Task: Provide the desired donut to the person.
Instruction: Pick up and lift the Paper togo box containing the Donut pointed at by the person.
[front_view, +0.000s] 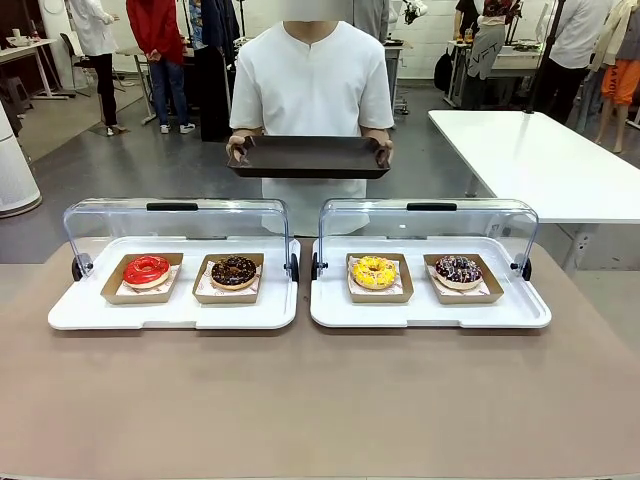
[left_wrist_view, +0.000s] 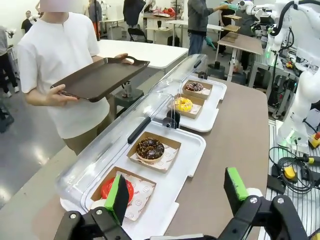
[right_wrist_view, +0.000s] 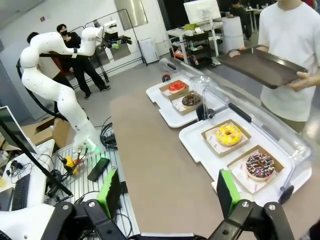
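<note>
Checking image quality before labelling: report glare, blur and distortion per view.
Front view: sharp, faint reflections on the clear plastic dome lids. Left wrist view: wide-angle bowing, highlights streak those lids. Right wrist view: the brown tabletop edge curves; nothing motion-blurred.

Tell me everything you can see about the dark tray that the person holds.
The tray is dark brown, rectangular, with a low raised rim; it looks like plastic and carries nothing. The person holds it roughly level before the waist, gripping both short ends, beyond the far edge of the table.

Grey polished floor (front_view: 150, 175), long white table (front_view: 540, 160) at right, pale wall (right_wrist_view: 65, 12) and small desk (front_view: 25, 48) far behind.
</note>
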